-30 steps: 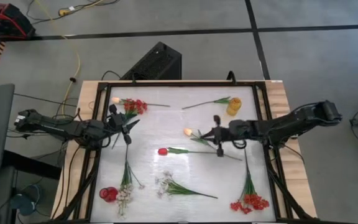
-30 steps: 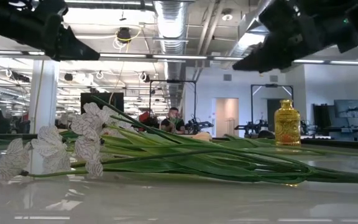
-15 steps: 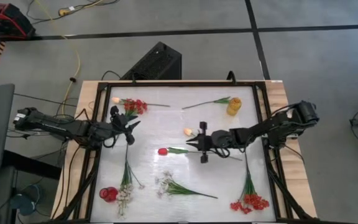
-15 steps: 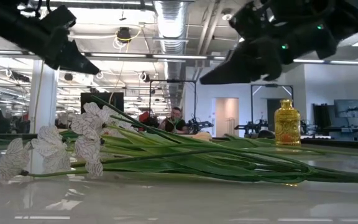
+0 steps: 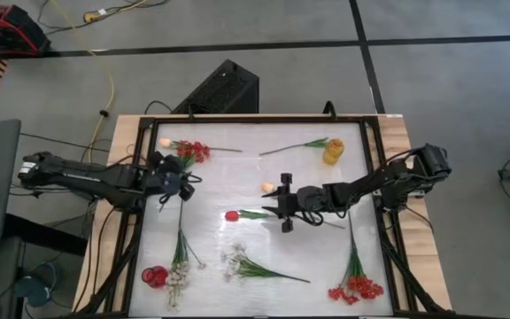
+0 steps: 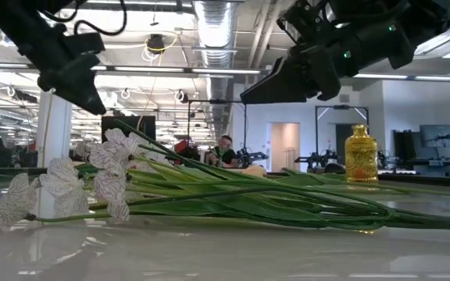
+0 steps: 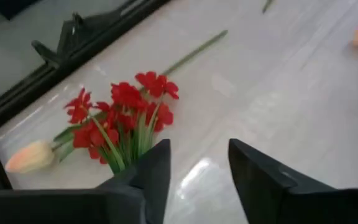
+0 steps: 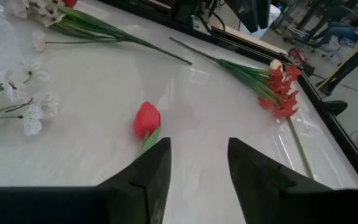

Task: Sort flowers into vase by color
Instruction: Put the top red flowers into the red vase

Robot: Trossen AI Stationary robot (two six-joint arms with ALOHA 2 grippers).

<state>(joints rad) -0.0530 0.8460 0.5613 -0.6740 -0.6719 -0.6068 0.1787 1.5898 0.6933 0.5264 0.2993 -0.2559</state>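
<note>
right gripper (image 5: 282, 204) mid-frame in high view, jaws apart & empty, red tulip (image 5: 232, 215) lying just left of its tips, while left gripper (image 5: 172, 186) at center-left, jaws apart too, hangs just below red blossom cluster (image 5: 193, 151).

grey floor (image 5: 237, 35) crossed by dark lines, a yellow cable (image 5: 109, 84); beyond, a hall with ceiling ducts (image 6: 213, 31), a seated person (image 6: 223, 152).

Flowers (image 5: 237, 214) flat, scattered across table
</note>
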